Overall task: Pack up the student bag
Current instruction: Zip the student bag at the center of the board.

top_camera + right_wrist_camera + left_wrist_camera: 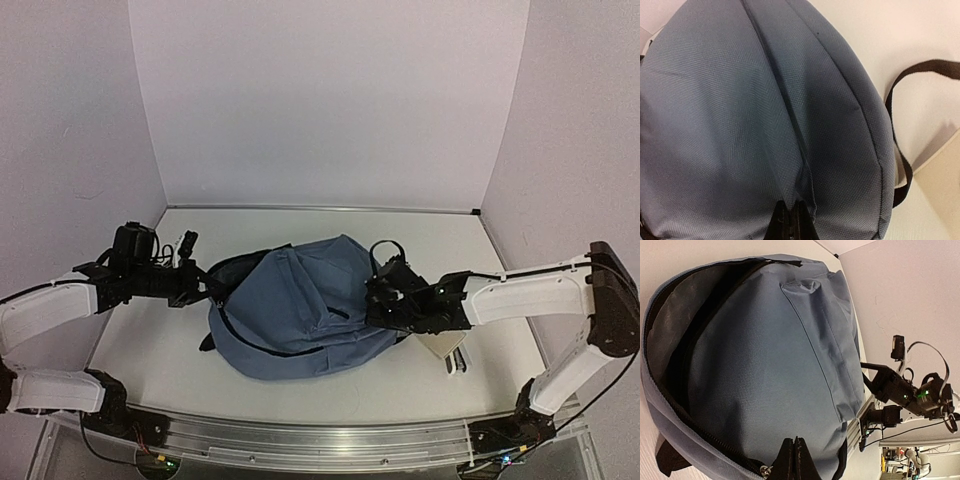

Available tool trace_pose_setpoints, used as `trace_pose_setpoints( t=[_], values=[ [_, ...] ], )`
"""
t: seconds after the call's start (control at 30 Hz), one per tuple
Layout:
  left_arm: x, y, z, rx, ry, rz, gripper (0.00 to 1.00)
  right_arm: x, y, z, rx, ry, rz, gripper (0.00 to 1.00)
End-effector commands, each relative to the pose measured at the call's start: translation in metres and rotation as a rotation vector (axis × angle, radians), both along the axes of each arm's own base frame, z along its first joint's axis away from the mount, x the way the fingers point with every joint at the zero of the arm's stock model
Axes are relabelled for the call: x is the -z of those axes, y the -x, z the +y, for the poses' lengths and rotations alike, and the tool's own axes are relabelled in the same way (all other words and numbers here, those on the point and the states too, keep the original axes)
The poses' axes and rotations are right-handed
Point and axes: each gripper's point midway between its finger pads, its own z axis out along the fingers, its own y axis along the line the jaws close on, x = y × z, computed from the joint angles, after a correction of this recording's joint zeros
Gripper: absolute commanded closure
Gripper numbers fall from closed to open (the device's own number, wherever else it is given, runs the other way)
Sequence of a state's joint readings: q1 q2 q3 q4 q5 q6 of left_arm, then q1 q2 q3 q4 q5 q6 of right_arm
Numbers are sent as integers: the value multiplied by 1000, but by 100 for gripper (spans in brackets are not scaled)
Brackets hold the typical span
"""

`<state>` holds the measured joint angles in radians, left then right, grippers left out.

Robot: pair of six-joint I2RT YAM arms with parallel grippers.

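A slate-blue student bag lay in the middle of a white counter, its main zipper open. At the bag's left edge, the left gripper was pressed together on the rim beside the zipper. On the bag's right side, the right gripper pinched a raised fold of fabric. A black strap trailed beside the bag.

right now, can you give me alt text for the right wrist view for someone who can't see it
A slate-blue student bag fills most of the frame, and the right end effector at the bottom centre is shut on a raised fold of its fabric. A black strap loops across the pale table on the right.
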<state>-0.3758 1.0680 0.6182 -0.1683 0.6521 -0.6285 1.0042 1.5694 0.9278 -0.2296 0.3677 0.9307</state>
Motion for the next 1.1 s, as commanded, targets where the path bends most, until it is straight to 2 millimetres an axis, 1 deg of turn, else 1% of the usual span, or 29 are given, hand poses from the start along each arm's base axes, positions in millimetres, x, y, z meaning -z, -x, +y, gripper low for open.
trace_pose_setpoints(
  t=[0.0,0.1,0.13,0.23,0.3,0.33,0.37,0.43,0.47,0.5,0.6,0.67,0.73,0.83,0.93,1.0,1.03,1.07],
  values=[
    [-9,15,-2,12,16,-7,100,-25,-66,-9,50,59,-147,100],
    [-14,22,-5,2,25,-10,100,-30,-104,-16,55,73,-183,100],
    [-15,24,-7,-1,25,-14,100,-35,-117,-17,54,73,-200,100],
    [-19,28,-19,8,28,-32,100,-43,-154,-23,47,85,-231,100],
    [-19,27,-29,19,31,-38,100,-46,-172,-23,39,99,-244,100],
    [-18,26,-35,28,30,-37,100,-53,-179,-20,28,108,-262,98],
    [-16,25,-43,39,26,-36,100,-59,-183,-19,20,120,-274,94],
    [-15,22,-57,60,22,-37,100,-71,-186,-16,4,127,-291,65],
    [-16,20,-66,74,26,-44,100,-77,-184,-17,0,126,-297,47],
    [-18,19,-76,92,33,-54,100,-81,-181,-16,-18,121,-300,38],
    [-28,16,-101,130,63,-92,100,-95,-161,-13,-88,105,-313,22],
    [-38,18,-119,162,78,-116,100,-107,-143,-9,-135,84,-327,17],
    [-48,22,-137,197,90,-144,100,-109,-123,-4,-180,69,-327,15],
    [-55,34,-164,263,92,-159,100,-117,-96,-2,-210,9,-324,13],
    [-50,48,-190,335,55,-152,100,-125,-70,2,-254,-40,-327,10],
    [-44,52,-197,357,26,-143,99,-124,-53,8,-282,-65,-319,7],
    [-42,52,-199,362,15,-139,95,-124,-46,10,-294,-83,-312,6],
    [-41,52,-200,364,9,-137,89,-124,-39,13,-308,-100,-306,5]
  ],
)
